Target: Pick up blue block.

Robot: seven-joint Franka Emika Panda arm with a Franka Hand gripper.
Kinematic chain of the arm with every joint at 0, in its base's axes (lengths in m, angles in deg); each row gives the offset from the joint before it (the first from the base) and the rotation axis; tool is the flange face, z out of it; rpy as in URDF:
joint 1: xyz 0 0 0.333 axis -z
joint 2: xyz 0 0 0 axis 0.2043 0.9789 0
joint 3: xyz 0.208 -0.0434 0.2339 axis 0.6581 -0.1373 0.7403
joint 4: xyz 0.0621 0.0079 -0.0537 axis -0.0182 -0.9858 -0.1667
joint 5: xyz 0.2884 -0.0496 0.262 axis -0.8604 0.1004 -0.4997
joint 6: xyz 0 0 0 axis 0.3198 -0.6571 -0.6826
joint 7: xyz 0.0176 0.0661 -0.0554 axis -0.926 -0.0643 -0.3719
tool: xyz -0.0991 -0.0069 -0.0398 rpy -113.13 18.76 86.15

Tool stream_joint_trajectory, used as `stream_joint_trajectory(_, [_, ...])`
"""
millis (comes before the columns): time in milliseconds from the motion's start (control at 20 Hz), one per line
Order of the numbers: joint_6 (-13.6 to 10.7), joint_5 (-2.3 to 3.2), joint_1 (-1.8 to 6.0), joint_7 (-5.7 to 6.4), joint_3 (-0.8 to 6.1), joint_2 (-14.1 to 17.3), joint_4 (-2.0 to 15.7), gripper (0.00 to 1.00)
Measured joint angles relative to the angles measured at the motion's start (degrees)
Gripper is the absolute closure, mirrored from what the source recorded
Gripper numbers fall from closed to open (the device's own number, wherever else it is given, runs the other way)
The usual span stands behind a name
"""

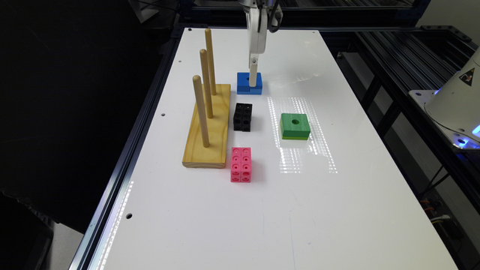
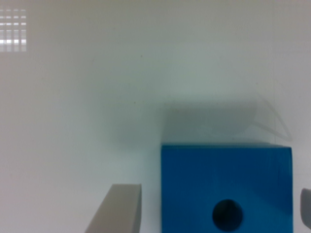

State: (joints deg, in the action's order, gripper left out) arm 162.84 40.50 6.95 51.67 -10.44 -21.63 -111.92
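I see my end effector (image 1: 254,77) lowered straight down over the blue block (image 1: 246,83), at the far part of the worktop (image 1: 337,210) in the exterior view. In the wrist view the end effector (image 2: 218,208) stands open, with one finger (image 2: 119,208) on one side of the block (image 2: 228,187) and a narrow gap of white worktop between them, while the other finger (image 2: 306,206) shows as a sliver at the block's opposite side; I cannot tell whether that one touches the block. The jaws straddle the block and nothing is gripped. The block lies flat on the worktop with its round hole facing up. In the exterior view it sits just beyond the black cube block (image 1: 242,117), and near the far end of the wooden peg base (image 1: 208,129), which lies toward the exterior view's left and carries three upright pegs (image 1: 201,110). The green block (image 1: 294,126), also with a hole on top, lies toward the exterior view's right of the black one, apart from it. The pink cube block (image 1: 240,164) lies nearest the camera, just beside the near end of the base.
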Motion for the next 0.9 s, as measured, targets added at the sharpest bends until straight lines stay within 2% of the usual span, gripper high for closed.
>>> stream_joint_trajectory(250, [1.75, 0.00, -0.14, 0.06, 0.26, 1.47, 0.30, 0.00])
stream_joint_trajectory(500, [1.78, -0.01, -0.21, 0.38, 1.06, 1.73, 1.32, 0.00])
stream_joint_trajectory(800, [1.89, -0.01, -0.20, 0.38, 1.13, 2.10, 1.41, 0.00])
stream_joint_trajectory(900, [3.00, -0.01, -0.18, 0.38, 1.12, 3.35, 1.42, 0.00])
